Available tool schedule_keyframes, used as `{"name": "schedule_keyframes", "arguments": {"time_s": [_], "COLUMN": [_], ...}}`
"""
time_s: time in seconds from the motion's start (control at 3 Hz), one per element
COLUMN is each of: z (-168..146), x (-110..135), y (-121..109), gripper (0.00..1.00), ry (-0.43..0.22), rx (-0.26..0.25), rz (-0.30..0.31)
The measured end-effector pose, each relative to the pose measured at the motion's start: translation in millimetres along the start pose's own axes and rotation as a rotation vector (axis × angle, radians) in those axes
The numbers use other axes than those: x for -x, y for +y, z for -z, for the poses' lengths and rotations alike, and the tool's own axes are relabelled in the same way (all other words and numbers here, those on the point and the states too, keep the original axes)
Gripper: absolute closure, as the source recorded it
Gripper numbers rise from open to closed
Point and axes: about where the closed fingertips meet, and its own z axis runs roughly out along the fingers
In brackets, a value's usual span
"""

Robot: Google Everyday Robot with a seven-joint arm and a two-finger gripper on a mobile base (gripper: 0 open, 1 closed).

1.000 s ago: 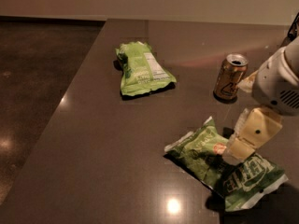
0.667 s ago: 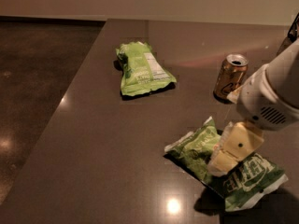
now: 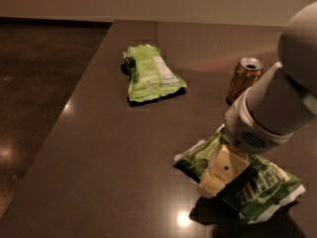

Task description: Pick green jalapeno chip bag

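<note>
In the camera view, the one view there is, the change over the last second lies with the arm (image 3: 277,108). It has swung down and toward the lower left of the frame, so it now fills much more of the right side. This has carried the gripper (image 3: 215,180) from above the chip bag (image 3: 262,190) down closer to the bag's crumpled middle, where its pale tip is still above the foil. The bag lies flat on the table (image 3: 109,152) at lower right, where it was before, and nothing shows it lifted. Whether the gripper is released or clenched cannot be told from here, since the wrist covers much of it. The can (image 3: 244,78) stands just behind the arm at right of centre, and the lime bag (image 3: 151,73) lies well apart at upper centre; neither has moved. I judge the reach nearly finished and the grasp at hand, with closing and lifting not yet done.
</note>
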Motion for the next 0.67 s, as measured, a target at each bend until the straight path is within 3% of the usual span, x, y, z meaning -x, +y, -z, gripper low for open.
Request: {"name": "schedule_keyframes", "arguments": {"time_s": [0.67], "z": [-13.5], "x": [-14.6], "y": [-10.1], "gripper": [0.41], "ry": [0.071], "rx": [-0.047], "rz": [-0.044]}}
